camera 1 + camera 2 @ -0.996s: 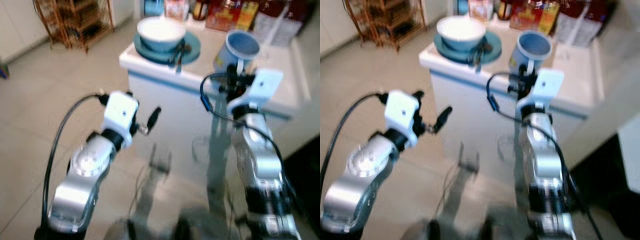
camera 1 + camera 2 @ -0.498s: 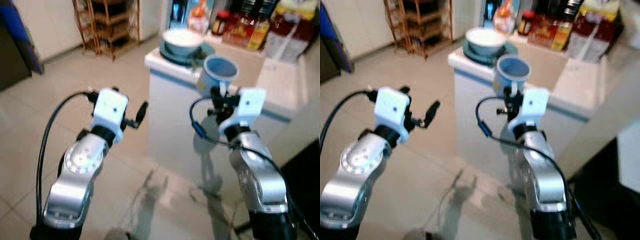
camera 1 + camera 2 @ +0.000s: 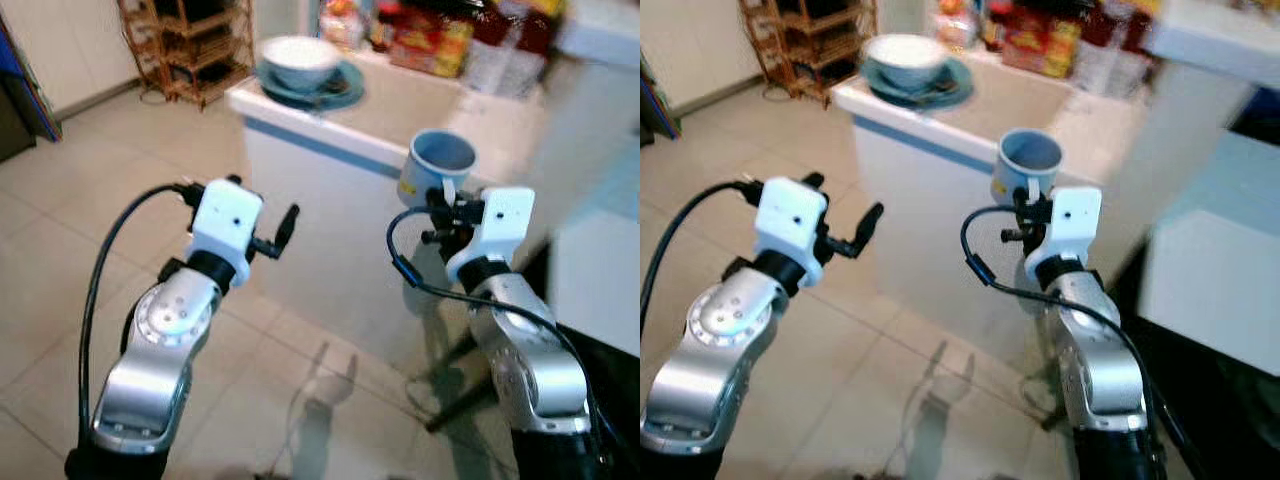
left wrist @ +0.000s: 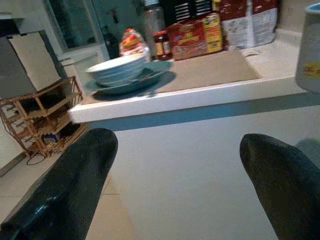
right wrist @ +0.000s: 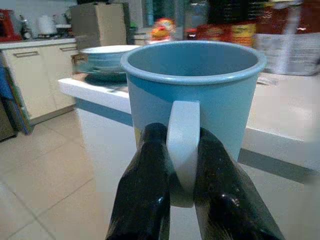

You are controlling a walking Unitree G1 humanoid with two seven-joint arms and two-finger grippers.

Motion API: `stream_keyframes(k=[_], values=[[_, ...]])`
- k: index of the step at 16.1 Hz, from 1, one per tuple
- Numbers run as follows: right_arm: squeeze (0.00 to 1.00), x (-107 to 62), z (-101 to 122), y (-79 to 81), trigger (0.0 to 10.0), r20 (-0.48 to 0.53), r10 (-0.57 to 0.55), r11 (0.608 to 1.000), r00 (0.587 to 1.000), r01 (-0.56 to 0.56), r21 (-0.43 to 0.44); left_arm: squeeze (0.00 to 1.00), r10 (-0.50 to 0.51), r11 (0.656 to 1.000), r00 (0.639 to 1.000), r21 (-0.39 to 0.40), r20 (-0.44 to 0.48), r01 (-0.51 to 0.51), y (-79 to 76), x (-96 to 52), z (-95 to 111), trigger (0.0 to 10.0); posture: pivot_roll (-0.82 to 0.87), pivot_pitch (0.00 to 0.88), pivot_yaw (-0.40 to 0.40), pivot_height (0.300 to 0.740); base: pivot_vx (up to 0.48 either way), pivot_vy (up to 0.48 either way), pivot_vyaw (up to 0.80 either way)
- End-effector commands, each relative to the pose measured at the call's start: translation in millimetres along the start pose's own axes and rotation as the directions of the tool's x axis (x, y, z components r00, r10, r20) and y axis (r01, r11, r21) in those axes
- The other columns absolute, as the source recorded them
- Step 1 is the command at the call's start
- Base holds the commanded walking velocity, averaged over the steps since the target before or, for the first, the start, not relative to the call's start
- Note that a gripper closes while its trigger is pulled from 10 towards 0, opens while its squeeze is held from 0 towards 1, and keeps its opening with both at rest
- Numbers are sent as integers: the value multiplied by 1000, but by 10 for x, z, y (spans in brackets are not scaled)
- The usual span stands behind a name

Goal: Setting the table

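Blue mug (image 5: 194, 95) sits upright in my right gripper (image 5: 183, 175), whose two black fingers pinch its handle from both sides, holding it up beside the white counter (image 3: 400, 130). My left gripper (image 4: 177, 165) hovers with fingers spread wide apart, holding nothing. Beyond it on the counter, a white bowl (image 3: 298, 58) rests on a teal plate (image 3: 340, 92).
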State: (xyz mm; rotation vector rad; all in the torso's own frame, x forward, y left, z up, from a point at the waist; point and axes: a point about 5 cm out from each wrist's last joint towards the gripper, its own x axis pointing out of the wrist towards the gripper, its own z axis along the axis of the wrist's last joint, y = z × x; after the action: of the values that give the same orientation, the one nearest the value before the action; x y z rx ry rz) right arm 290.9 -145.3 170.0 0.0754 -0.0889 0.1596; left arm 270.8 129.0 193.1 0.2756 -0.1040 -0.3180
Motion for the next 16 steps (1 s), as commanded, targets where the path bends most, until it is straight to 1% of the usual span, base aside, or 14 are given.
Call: stream_keyframes(k=[1, 2, 3, 9, 13, 15, 16], values=[[0, 1, 37, -118, 10000, 5, -53, 999, 999, 53, -10, 0, -17, 1000, 1000, 2, 23, 17, -59, 32, 48, 10000, 4, 52, -36, 740, 0, -480, 0], [0, 15, 26, -140, 10000, -6, -80, 997, 997, 80, -3, 0, -14, 1000, 1000, 2, 24, 14, -55, 37, 49, 10000, 4, 53, -37, 740, 0, -480, 0], [0, 24, 10, -158, 10000, -19, -97, 995, 995, 97, 2, 0, -13, 1000, 1000, 2, 24, 13, -55, 40, 49, 10000, 6, 53, -37, 740, 0, -480, -513], [0, 58, 28, -235, 10000, -24, -135, 991, 991, 135, -12, 0, 5, 1000, 999, 2, 31, -5, -39, 66, 63, 10000, 1, 59, -34, 740, 0, -480, -800], [0, 64, 18, -286, 10000, -33, -174, 985, 984, 173, -16, 0, 11, 1000, 999, -1, 35, -11, -32, 76, 67, 10000, 1, 59, -34, 740, 0, -480, 0], [0, 78, 21, -283, 10000, -34, -163, 987, 986, 162, -18, 0, 19, 1000, 999, -2, 35, -18, -27, 88, 67, 10000, 0, 58, -32, 740, 0, -480, 0], [0, 89, 19, -272, 10000, -40, -150, 988, 988, 149, -27, 0, 27, 999, 999, -30, 33, -26, -30, 99, 66, 10000, -1, 57, -32, 740, 0, 0, 0]])
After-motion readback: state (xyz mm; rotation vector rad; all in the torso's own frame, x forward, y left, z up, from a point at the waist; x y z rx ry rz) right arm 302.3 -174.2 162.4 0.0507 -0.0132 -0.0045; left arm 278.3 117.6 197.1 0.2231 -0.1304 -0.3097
